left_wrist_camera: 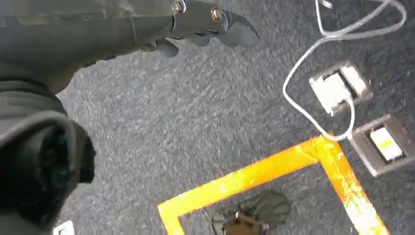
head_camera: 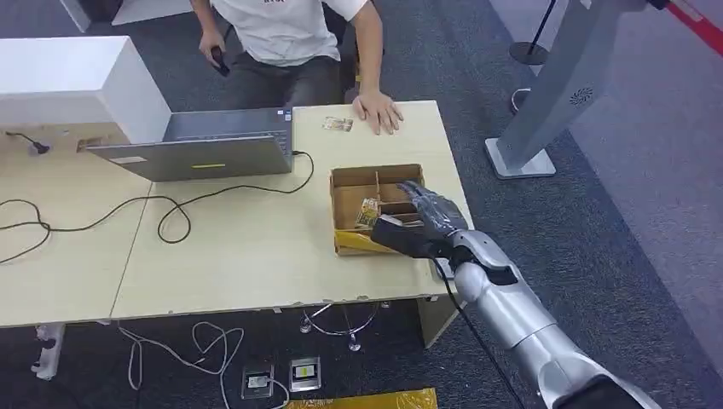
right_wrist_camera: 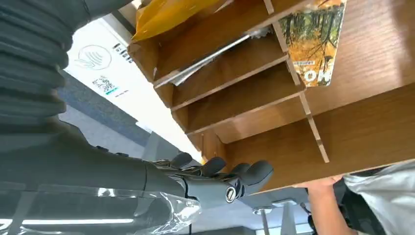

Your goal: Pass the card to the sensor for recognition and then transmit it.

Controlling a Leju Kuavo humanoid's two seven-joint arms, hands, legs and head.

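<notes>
Wooden box (head_camera: 354, 183) under right robot hand (head_camera: 422, 223)

Card (head_camera: 368, 212) — yellowish, apparently upright in box (head_camera: 348, 181).

a grey laptop (head_camera: 200, 149) sits open on the wooden table (head_camera: 247, 247), a person's hand (head_camera: 378, 111) resting flat right of it.

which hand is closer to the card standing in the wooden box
Right. The right hand hovers over the wooden box, just beside the card standing in it. The left hand hangs low by the carpet floor, away from the table.
</notes>
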